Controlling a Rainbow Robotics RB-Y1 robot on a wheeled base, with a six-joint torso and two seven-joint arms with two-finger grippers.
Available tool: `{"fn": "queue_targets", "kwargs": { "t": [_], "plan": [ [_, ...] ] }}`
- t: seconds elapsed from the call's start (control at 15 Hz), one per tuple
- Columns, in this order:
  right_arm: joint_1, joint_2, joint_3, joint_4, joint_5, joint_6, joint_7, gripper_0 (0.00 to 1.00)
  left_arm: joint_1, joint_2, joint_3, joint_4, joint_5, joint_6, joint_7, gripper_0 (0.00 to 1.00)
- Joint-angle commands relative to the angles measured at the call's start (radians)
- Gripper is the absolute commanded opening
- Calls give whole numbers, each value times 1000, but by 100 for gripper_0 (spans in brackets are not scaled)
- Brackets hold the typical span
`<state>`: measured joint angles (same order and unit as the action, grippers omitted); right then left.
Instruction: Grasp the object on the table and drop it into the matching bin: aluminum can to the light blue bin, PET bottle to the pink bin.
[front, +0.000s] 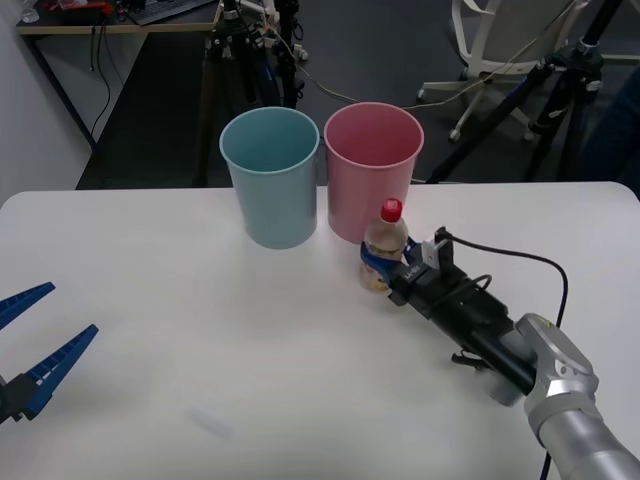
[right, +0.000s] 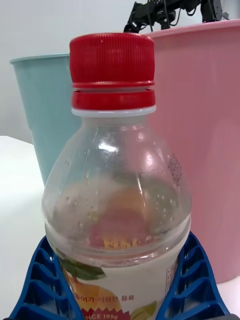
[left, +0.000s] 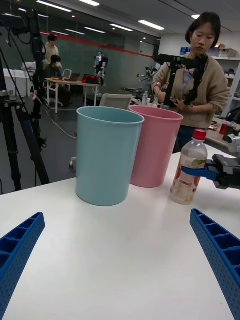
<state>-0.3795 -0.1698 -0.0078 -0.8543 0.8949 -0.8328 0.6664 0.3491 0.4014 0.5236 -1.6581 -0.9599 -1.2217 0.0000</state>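
The PET bottle (front: 385, 243), clear with a red cap and an orange-yellow label, stands upright on the white table (front: 200, 330), just in front of the pink bin (front: 372, 175). To the left of the pink bin stands the light blue bin (front: 270, 180). My right gripper (front: 384, 270) reaches in from the right and is shut on the bottle's lower body. In the right wrist view the blue fingers (right: 42, 285) press against both sides of the bottle (right: 117, 190). My left gripper (front: 30, 335) hovers open at the table's near left edge, far from the bottle (left: 189, 172).
A black cable (front: 520, 258) loops over the table by my right arm. Behind the table's far edge stand black tripods (front: 245, 50) and a white chair (front: 500, 40). The two bins nearly touch each other.
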Motion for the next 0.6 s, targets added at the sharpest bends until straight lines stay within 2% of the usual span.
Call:
{"fn": "queue_targets", "kwargs": {
  "t": [0.07, 0.13, 0.27, 0.47, 0.6],
  "plan": [
    [33, -22, 12, -48, -1, -8, -13, 0, 0, 0, 0, 0, 0, 0, 0, 100],
    [62, -42, 29, -92, -8, 8, -21, 0, 0, 0, 0, 0, 0, 0, 0, 100],
    [148, -112, 118, -235, -76, 74, -42, 0, 0, 0, 0, 0, 0, 0, 0, 100],
    [275, -275, 275, -465, -254, 196, -68, 0, 0, 0, 0, 0, 0, 0, 0, 100],
    [340, -369, 330, -581, -346, 248, -77, 0, 0, 0, 0, 0, 0, 0, 0, 100]
  ]
}}
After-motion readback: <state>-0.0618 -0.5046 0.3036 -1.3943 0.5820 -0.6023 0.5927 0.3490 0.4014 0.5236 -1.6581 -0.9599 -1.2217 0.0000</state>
